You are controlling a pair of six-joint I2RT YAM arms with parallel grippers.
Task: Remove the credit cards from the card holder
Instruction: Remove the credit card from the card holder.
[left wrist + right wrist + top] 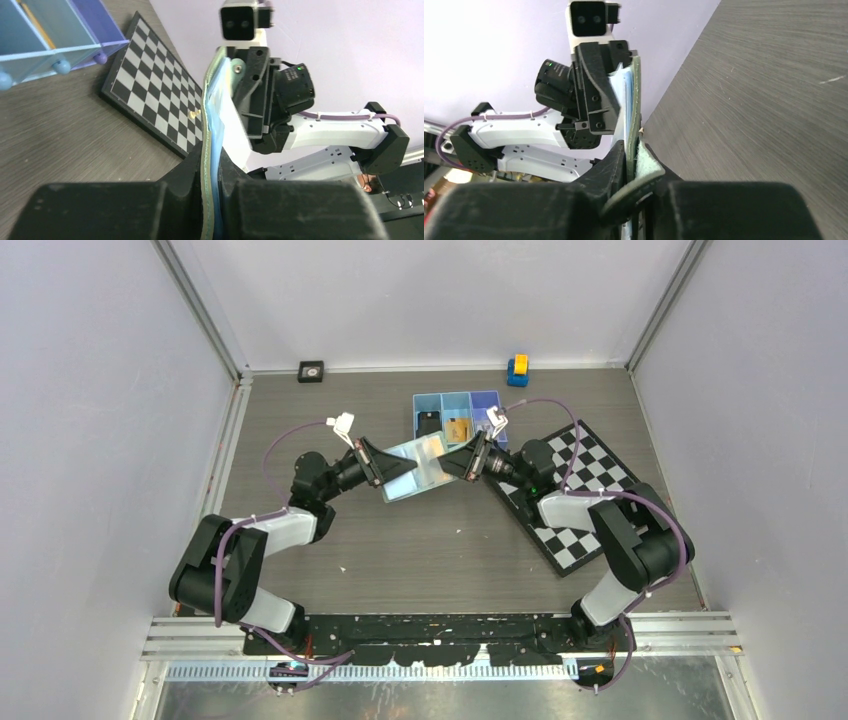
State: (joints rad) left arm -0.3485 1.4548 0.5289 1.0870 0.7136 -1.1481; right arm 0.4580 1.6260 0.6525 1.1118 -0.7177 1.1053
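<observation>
The card holder hangs spread open above the table between both arms, pale blue inner faces up. My left gripper is shut on its left edge; in the left wrist view the green-and-blue edge runs between the fingers. My right gripper is shut on its right edge, pinching the green wall and the bent side tab. A black credit card and a gold-orange one lie in the blue tray. A pale face lies against the holder's blue side; whether it is a card I cannot tell.
The blue three-compartment tray stands just behind the grippers. A chessboard lies under the right arm. A yellow-and-blue block and a small black square object sit by the back wall.
</observation>
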